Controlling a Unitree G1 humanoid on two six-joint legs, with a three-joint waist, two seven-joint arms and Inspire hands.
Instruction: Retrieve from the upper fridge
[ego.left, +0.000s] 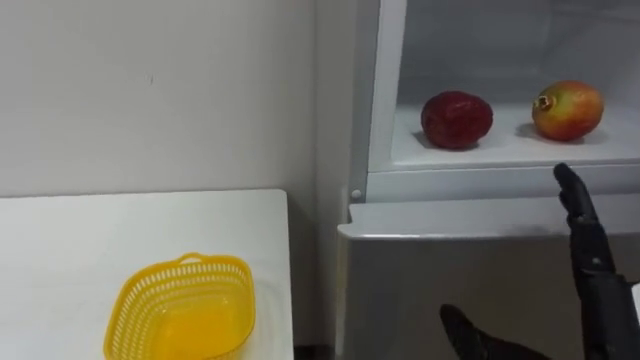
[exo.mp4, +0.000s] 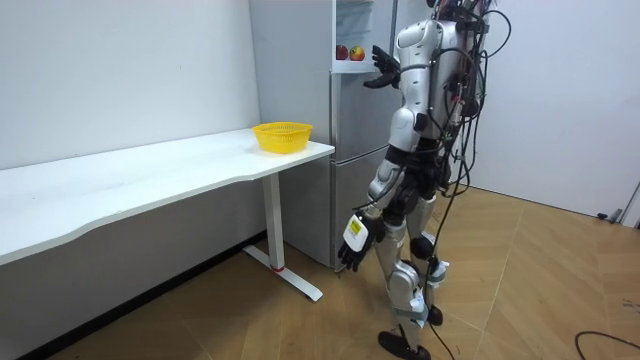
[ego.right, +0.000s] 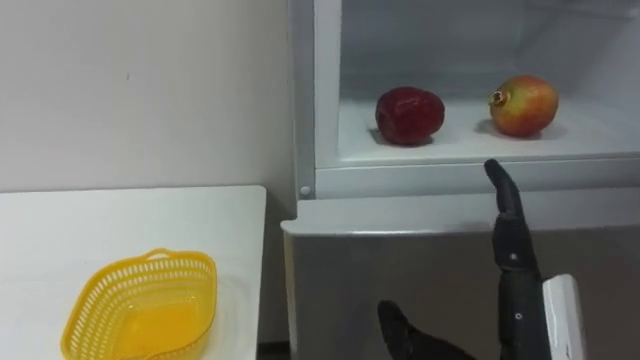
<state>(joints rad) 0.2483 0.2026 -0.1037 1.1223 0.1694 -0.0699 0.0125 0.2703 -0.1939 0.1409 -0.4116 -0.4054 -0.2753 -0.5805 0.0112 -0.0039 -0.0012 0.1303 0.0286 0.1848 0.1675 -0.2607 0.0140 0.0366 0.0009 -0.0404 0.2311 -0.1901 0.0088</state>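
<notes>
Your two fruits lie on the white shelf (ego.left: 510, 150) of the fridge's (ego.left: 420, 280) open upper compartment. The dark red fruit (ego.left: 456, 119) is on the left, round and slightly lumpy with a dull sheen. The red-and-yellow fruit (ego.left: 567, 110) lies well apart to its right; it is smooth-skinned and carries a small crown at its left end. Both rest on the shelf itself, set back a little from the smooth white front lip. Your right hand (ego.left: 590, 245) stands upright in front of the fridge with its dark fingers straight and pointing up and the thumb spread out low to the left, so it is open and holds nothing. Its fingertips reach just under the shelf's lip, below the red-and-yellow fruit and to the right of the dark red one, touching neither. Beneath the lip the fridge front is a flat pale grey panel. To the left of the fridge the white counter (ego.left: 100, 240) meets a plain light wall (ego.left: 150, 90), and a yellow plastic basket (ego.left: 225, 265) of open lattice with a rounded rim stands near the counter's fridge-side edge. In the room view you stand facing the fridge, and your left hand (exo.mp4: 346, 260) hangs down beside your thigh; you cannot tell how its fingers are set.
</notes>
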